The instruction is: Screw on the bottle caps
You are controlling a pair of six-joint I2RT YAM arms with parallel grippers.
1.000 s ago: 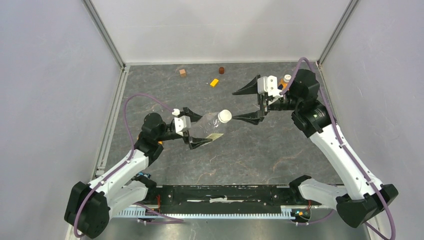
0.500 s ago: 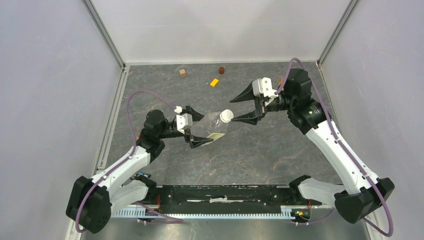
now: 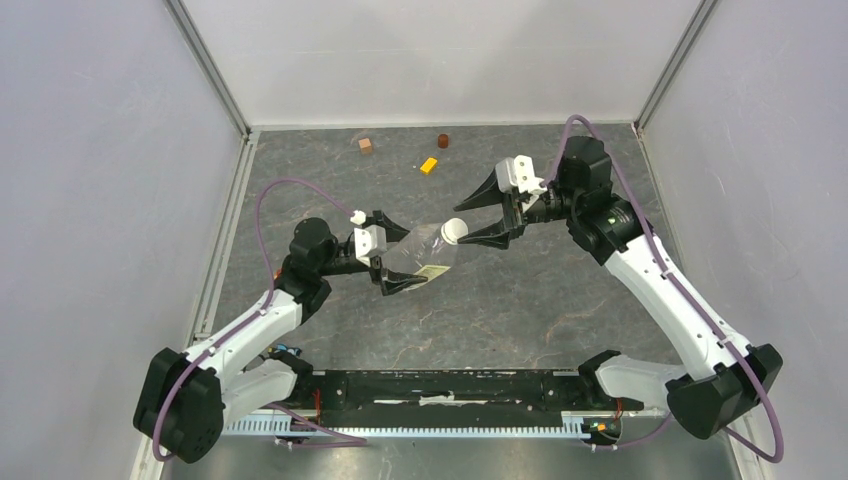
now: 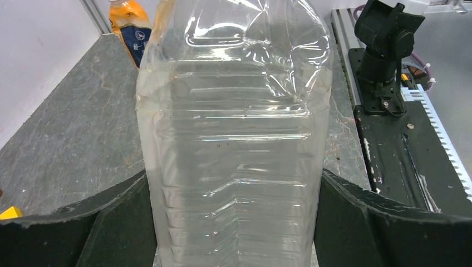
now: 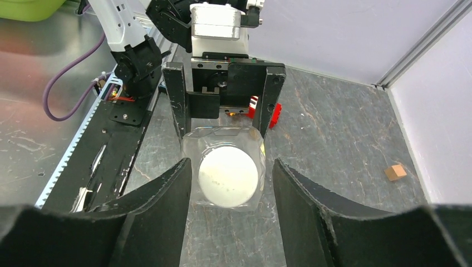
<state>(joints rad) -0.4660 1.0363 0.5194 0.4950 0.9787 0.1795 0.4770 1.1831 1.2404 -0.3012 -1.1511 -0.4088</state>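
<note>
Left wrist: left pincer [image 4: 234, 214] clamps clear bottle [image 4: 234, 111]; orange bottle [image 4: 128, 15] blue label [image 4: 136, 44] illegible.

Right gripper [image 5: 231, 164] about half open, small gap each side of cap [image 5: 228, 177], bottle [image 4: 234, 111] and left gripper [image 3: 413, 256] block the way straight ahead, open table [image 3: 500, 310] below both grippers, cube [image 3: 366, 146], yellow block [image 3: 429, 165], cylinder [image 3: 443, 139] near far wall [image 3: 440, 60], well apart.
</note>
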